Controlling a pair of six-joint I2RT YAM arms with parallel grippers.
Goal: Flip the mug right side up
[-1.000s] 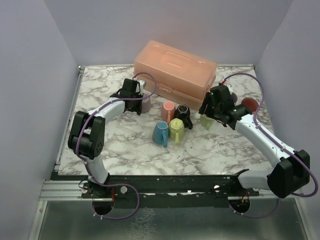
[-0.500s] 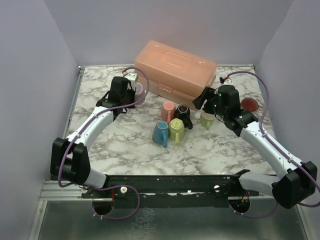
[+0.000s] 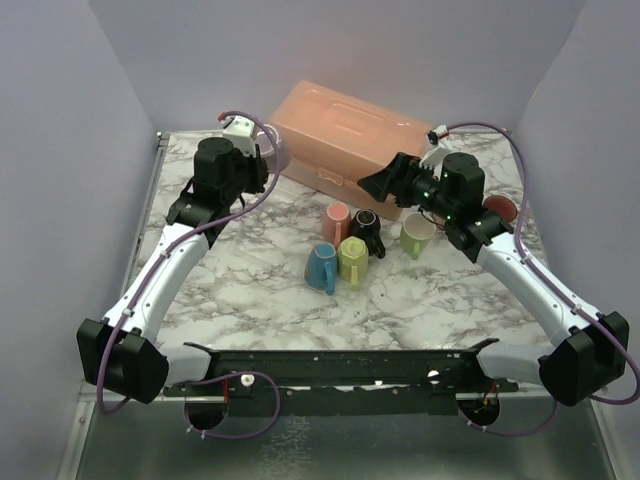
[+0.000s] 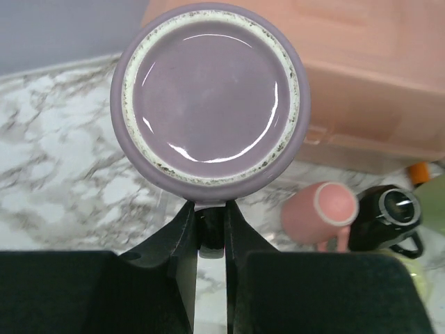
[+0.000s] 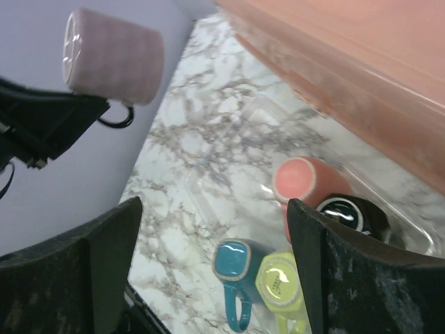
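Left pincer (image 3: 262, 158) was up off the bench (image 3: 250, 290) at the far-left corner, jaws almost together and clamped on the lilac mug (image 3: 277, 152). Grip looked to be on the handle, a pale strip pinched btwn the black fingers (image 4: 182, 243) in the left wrist view. The mug hung in the air on its side. Its glazed base w/ a rough whitish ring faced straight at that wrist cam, and its mouth pointed away. It sat just beside the left end of the orange lidded box (image 3: 350, 135), not touching the bench.

Right pincer (image 3: 368, 183) was also lifted, over the front edge of the box, jaws wide apart w/ nothing btwn them. It pointed left, toward the held mug.

On the bench, centre, there was a tight cluster. The pink mug (image 3: 337, 222) stood base up, w/ the black mug (image 3: 366, 228) touching it on the right; couldn't tell which way up the black one was. The blue mug (image 3: 322, 265) and yellow-green mug (image 3: 353, 258) stood side by side in front, both base up per the right wrist view. A pale green mug (image 3: 417, 235) stood mouth up, near the black one but apart from it, below the right wrist. A dark red cup-like thing (image 3: 503, 208) was partly hidden behind the right arm; no detail.
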